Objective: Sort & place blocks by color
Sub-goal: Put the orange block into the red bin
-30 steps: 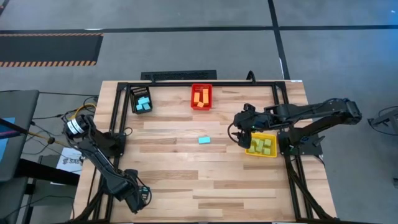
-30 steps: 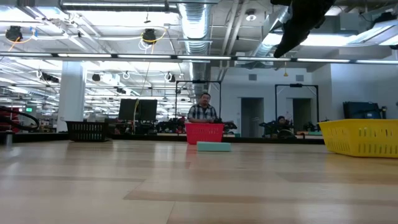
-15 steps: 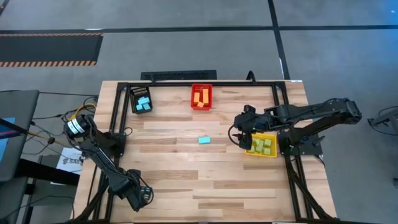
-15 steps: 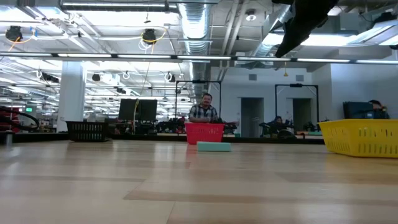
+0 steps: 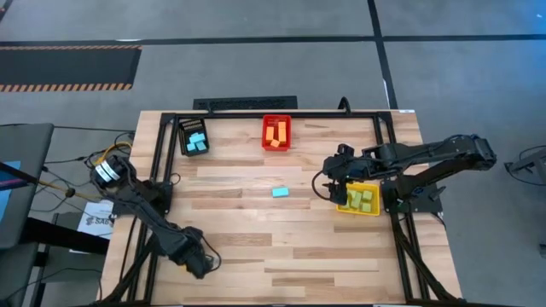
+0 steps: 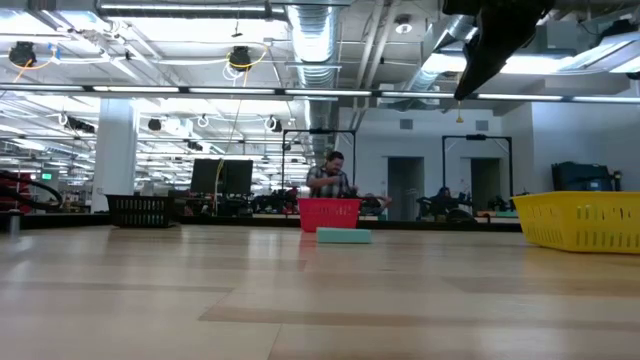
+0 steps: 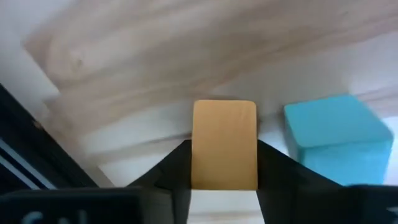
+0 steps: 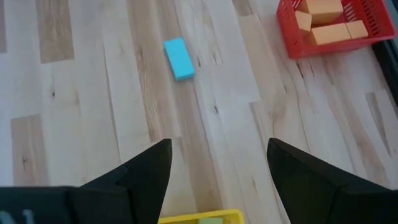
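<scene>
Step in hand: judged as grasping, with the left gripper (image 5: 198,261) at about seven o'clock on the table (image 5: 281,256), nearest me, clamped on an orange block (image 7: 224,144).
Next move: judged to call for a long reach to the red bin (image 5: 275,133) at twelve o'clock, then a release above it.
Left tool: fingers (image 7: 171,168) closed against both sides of the orange block, seen best in the left wrist view; a light blue block (image 7: 337,135) sat just beside it on the wood.
Loose block: one light blue bar (image 5: 280,193) lay flat near the table's centre, well apart from every bin.
Right tool: right gripper (image 5: 328,189) hung at three o'clock, raised off the table, just beside the yellow bin (image 5: 348,205); jaws spread wide and empty.
Yellow bin: held light green blocks (image 5: 362,199).
Black bin (image 5: 193,125): at eleven o'clock, held light blue blocks.
Red bin: held orange blocks (image 5: 275,134).
Beyond the table: a person (image 6: 328,179) stood behind the red bin in the low view.
</scene>
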Robot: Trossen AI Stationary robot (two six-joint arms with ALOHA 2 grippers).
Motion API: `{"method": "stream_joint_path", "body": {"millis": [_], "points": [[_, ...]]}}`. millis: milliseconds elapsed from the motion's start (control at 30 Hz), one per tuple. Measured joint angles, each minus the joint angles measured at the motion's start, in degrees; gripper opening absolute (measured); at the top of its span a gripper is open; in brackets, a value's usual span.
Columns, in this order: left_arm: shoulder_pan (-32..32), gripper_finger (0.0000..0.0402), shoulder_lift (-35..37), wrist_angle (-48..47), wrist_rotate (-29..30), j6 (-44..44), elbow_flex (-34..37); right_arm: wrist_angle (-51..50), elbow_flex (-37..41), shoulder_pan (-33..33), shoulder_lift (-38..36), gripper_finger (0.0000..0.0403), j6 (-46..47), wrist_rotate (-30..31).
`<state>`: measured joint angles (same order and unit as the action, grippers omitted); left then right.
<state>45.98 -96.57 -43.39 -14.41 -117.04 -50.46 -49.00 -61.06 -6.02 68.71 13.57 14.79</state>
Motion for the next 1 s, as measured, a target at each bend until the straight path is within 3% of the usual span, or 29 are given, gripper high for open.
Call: {"method": "stream_joint_path", "body": {"millis": [133,300,400,500,633,733,867,1000], "points": [[-3.7,0.0101,0.8,-3.4,-0.4,8.6,0.0,0.0,0.0,0.0,0.0,0.0285,0.0,0.1],[-11.0,0.0101,6.2,-19.5,2.9,19.3,-1.7,0.0,0.0,0.1,0.0,0.0285,0.0,0.2],[-18.4,0.0101,10.2,-29.3,9.8,28.1,-3.7,-1.3,0.0,0.0,-0.1,0.0285,0.6,0.3],[-28.8,0.0101,13.9,-28.9,18.9,39.4,-5.4,-4.6,0.2,0.0,-1.3,0.0285,2.1,3.6],[-45.9,0.0101,15.0,-17.5,25.4,60.3,-6.5,-5.0,3.3,1.0,-5.9,0.0285,2.9,5.2],[-57.4,0.0101,13.3,-2.1,21.6,73.6,-7.0,-3.8,6.9,3.7,-9.3,0.0285,3.8,3.7],[-68.9,0.0101,8.2,14.4,14.6,82.2,-10.9,-2.4,10.6,7.9,-12.6,0.0285,4.0,3.2],[-74.0,0.0101,0.7,16.9,13.6,88.5,-20.4,-2.0,12.4,12.1,-13.6,0.0285,3.0,2.8]]}}
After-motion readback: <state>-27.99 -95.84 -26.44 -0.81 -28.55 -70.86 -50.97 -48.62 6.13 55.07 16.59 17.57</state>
